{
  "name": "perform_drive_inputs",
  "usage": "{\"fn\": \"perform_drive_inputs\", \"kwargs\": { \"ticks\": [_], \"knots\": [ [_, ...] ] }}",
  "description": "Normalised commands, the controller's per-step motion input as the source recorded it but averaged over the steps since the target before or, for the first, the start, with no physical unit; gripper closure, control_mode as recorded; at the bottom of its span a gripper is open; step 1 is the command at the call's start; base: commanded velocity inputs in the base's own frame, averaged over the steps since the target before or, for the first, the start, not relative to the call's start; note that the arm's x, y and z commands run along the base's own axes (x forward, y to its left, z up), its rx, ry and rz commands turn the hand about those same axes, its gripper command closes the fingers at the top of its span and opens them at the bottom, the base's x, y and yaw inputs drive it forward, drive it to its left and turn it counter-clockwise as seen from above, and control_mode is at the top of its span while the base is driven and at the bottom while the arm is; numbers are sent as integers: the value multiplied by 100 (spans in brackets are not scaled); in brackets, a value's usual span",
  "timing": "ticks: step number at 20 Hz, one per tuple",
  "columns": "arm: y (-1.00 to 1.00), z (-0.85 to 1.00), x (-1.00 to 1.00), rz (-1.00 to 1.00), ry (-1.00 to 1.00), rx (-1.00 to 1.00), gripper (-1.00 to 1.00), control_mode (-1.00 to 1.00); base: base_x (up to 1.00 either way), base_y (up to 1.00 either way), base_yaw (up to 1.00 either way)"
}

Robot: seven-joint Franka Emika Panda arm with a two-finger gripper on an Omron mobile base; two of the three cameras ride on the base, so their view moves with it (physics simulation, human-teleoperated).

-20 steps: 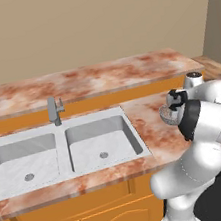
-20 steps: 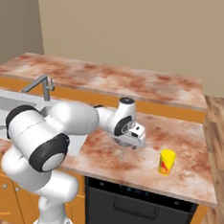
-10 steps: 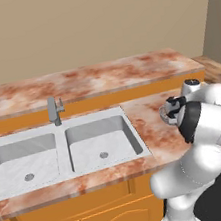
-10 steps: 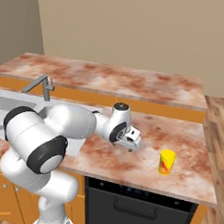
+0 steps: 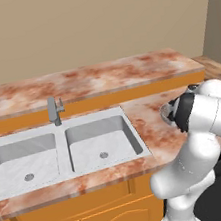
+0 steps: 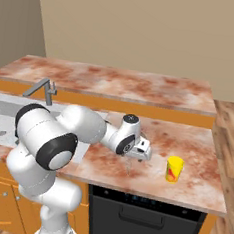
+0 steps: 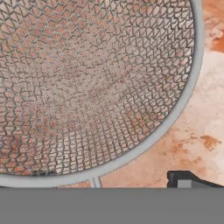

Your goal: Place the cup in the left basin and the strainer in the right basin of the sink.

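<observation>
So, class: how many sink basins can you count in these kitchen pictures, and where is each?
2: the left basin and the right basin lie side by side in the sink, left of the robot arm.

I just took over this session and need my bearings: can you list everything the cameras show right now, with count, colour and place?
sink: one, grey steel with pale rim, set in the counter left of the arm
left basin: one, grey, nothing in it
right basin: one, grey, nothing in it
faucet: one, grey, behind the divide between the basins
strainer: one, grey wire mesh with metal rim, on the counter right under the hand
cup: one, yellow with red mark, upright on the counter right of the hand
counter: one, mottled orange-pink stone
cabinets: orange wood, under the sink
dark appliance: one, black, under the counter
gripper: one, low over the strainer; whether open or shut cannot be told
</observation>
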Motion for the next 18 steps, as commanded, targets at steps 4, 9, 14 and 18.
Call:
{"fn": "perform_drive_inputs", "kwargs": {
  "ticks": [4, 9, 14, 18],
  "knots": [
    [34, -8, 8, -2, 1, 0, 100, -100, 0, 0, 0],
    [19, 2, 8, -2, 3, -1, 100, -100, 0, 0, 0],
    [47, 34, -8, 10, 0, -8, 100, -100, 0, 0, 0],
    [73, 49, -3, 25, 1, -14, 100, -100, 0, 0, 0]
  ]
}}
